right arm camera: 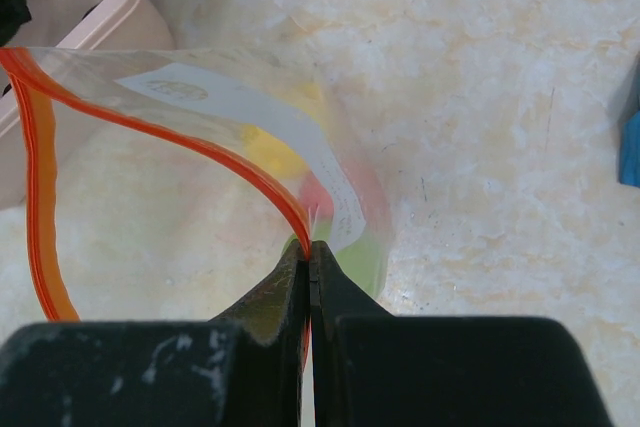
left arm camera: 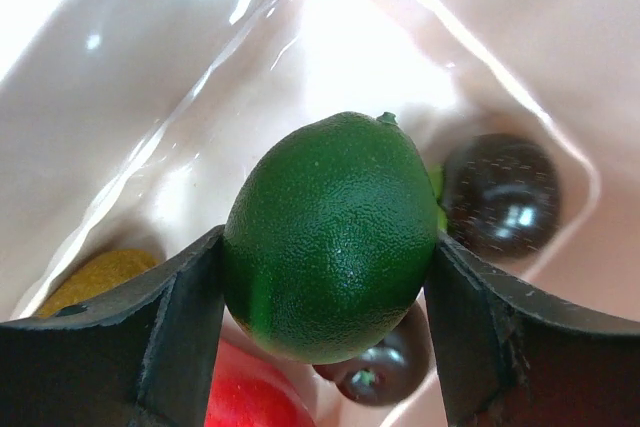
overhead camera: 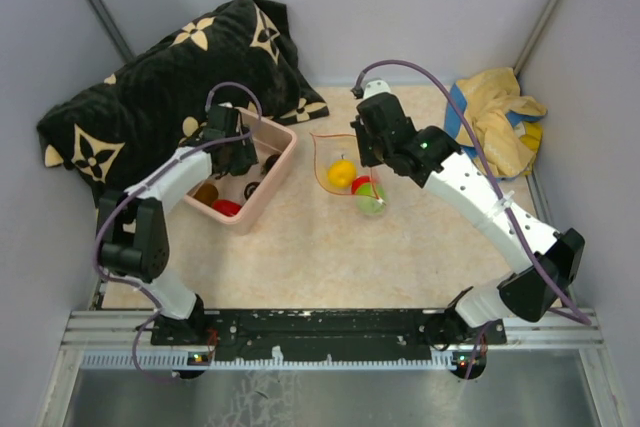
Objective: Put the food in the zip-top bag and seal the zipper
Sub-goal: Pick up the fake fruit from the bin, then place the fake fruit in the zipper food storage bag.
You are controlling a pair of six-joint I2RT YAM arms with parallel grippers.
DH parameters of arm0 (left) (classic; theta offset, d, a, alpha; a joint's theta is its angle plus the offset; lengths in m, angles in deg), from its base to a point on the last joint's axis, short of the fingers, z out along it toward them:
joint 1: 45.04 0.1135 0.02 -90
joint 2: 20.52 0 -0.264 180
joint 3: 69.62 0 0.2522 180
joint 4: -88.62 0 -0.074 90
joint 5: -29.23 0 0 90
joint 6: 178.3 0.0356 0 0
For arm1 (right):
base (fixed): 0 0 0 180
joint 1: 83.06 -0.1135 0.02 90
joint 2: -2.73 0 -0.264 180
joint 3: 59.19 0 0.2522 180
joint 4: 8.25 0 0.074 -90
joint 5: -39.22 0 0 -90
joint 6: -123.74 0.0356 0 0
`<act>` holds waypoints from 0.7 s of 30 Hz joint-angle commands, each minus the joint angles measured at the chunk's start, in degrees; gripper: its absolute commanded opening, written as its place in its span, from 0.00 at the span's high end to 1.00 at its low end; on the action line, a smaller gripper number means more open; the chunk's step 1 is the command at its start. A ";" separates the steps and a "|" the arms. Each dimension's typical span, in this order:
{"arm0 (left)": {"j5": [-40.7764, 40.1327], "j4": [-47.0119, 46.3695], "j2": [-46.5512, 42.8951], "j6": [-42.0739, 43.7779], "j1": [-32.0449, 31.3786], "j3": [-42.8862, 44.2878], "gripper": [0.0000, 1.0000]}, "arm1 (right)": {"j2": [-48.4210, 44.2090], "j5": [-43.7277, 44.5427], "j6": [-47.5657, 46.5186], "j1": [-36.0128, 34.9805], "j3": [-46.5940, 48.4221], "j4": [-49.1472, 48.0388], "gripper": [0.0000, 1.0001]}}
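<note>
Gripping green lime [left arm camera: 330, 237] inside pink tub [left arm camera: 130, 87]: left pincer [left arm camera: 326, 282]; right pincer [right arm camera: 312, 265] clamped on zipper [right arm camera: 150, 127].

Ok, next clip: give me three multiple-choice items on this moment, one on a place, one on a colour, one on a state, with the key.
1. Where is the left claw?
A. on the yellow cloth
B. inside the pink tub
C. on the black cloth

2. What colour is the lime between its fingers?
A. yellow
B. red
C. dark green

3. How is the right claw?
A. open above the table
B. shut on the orange-red strip of the zip-top bag
C. shut on the tub's rim

Key:
1 B, the tub's pink walls surround it in the left wrist view.
2 C, the lime filling the gap between the fingers is dark green.
3 B, the jaws meet on the strip, holding the bag's mouth open.
</note>
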State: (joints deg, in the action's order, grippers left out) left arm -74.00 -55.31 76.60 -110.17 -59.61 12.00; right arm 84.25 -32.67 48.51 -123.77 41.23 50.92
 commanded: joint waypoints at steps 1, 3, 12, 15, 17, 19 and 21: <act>2.94 0.42 -6.15 1.24 0.33 -0.31 0.54 | -2.65 0.67 0.22 0.27 0.78 -1.90 1.00; 4.16 0.70 -8.51 1.56 0.32 -0.90 0.55 | -2.67 0.89 0.26 0.29 1.10 -1.73 1.00; 17.62 -2.00 -21.75 5.71 -0.46 -5.08 0.56 | -2.93 1.93 1.00 0.24 1.03 -1.09 1.00; 20.92 -3.74 -26.28 6.90 -1.76 -6.58 0.57 | -3.08 2.18 1.14 0.27 0.81 -1.05 1.00; 22.46 -4.25 -28.59 7.94 -2.66 -6.95 0.57 | -3.03 2.30 1.22 0.28 0.96 -0.98 1.00; 24.72 -4.93 -30.71 9.21 -3.87 -7.17 0.57 | -2.90 2.25 1.38 0.28 1.07 -0.89 1.00; 26.98 -7.63 -33.13 11.30 -5.73 -8.04 0.57 | -2.86 2.13 1.64 0.27 1.27 -0.82 1.00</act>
State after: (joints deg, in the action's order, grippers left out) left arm -53.35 -57.76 47.12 -103.02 -62.95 5.27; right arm 84.20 -31.47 49.41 -123.77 41.23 51.21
